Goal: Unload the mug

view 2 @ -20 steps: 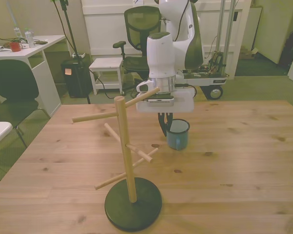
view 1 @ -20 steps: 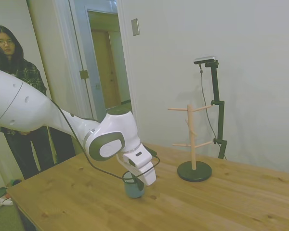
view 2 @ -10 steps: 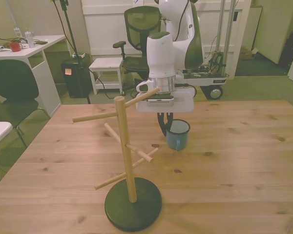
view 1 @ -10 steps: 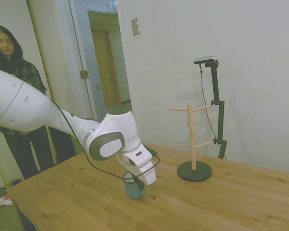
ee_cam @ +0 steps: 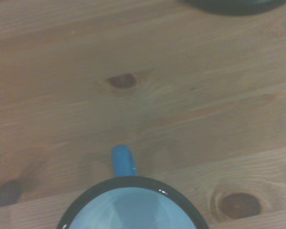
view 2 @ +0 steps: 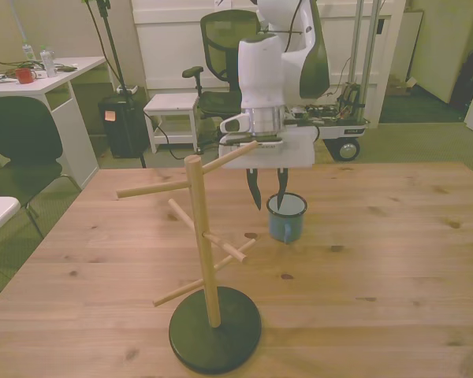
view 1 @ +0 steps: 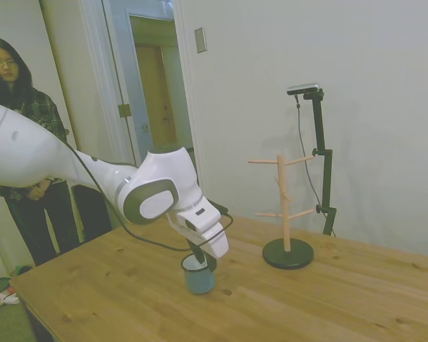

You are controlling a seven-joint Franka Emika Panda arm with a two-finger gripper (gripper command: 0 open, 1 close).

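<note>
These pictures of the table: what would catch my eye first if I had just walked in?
The big white arm, whose gripper hangs with open jaws just above a small blue mug standing on the wooden table. Nearby, toward the front view's left, stands a bare wooden mug tree. A person watches from behind.

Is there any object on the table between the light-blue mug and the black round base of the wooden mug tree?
No. In the front view, only bare wooden table lies between the light-blue mug and the mug tree's black round base.
</note>
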